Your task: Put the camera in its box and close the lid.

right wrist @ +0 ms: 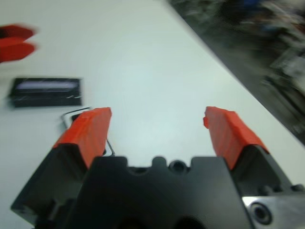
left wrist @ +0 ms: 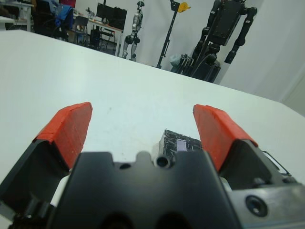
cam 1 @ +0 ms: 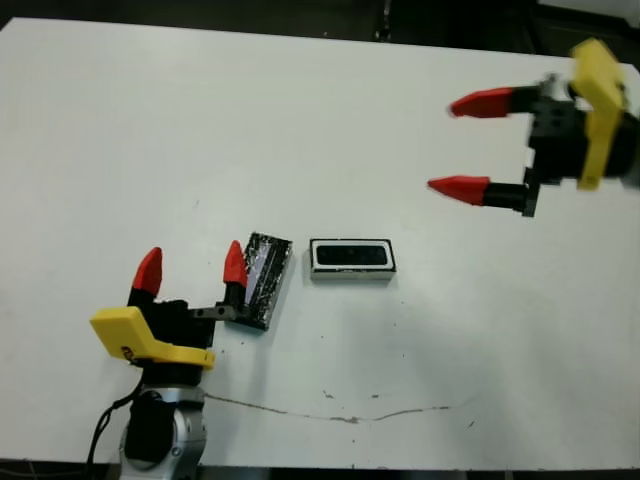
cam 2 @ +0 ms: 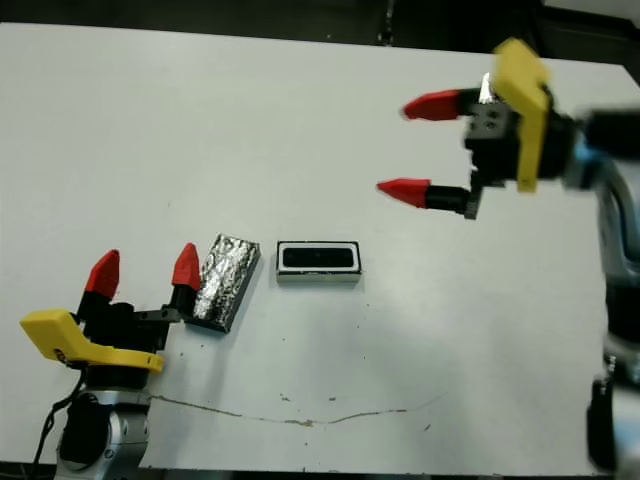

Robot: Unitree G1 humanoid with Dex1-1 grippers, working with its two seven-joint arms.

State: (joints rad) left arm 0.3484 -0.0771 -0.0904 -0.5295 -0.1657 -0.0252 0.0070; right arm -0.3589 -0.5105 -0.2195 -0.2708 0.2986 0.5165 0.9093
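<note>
Left gripper [cam 1: 190,268]: sitting low at the near left of the desk [cam 1: 150,130], fingers [cam 1: 147,271] spreading wide and holding nothing, its right-hand fingertip standing just beside the lid's near end; whether it is touching cannot be told

Lid [cam 1: 265,278]: lying flat and slightly askew just beyond that fingertip, glossy crinkled black face with a pale stripe showing upward, resting apart from the box

Box [cam 1: 352,258]: sitting near the middle of the desk, just to the right of the lid, open top facing up, thin dark rim and silvery side showing

Camera [cam 1: 352,256]: lying lengthwise inside the box, filling most of the white interior

Right gripper [cam 1: 452,146]: hovering over the far right of the desk, well apart from the box, fingers pointing toward the robot's left, spreading wide, gripping nothing
</note>
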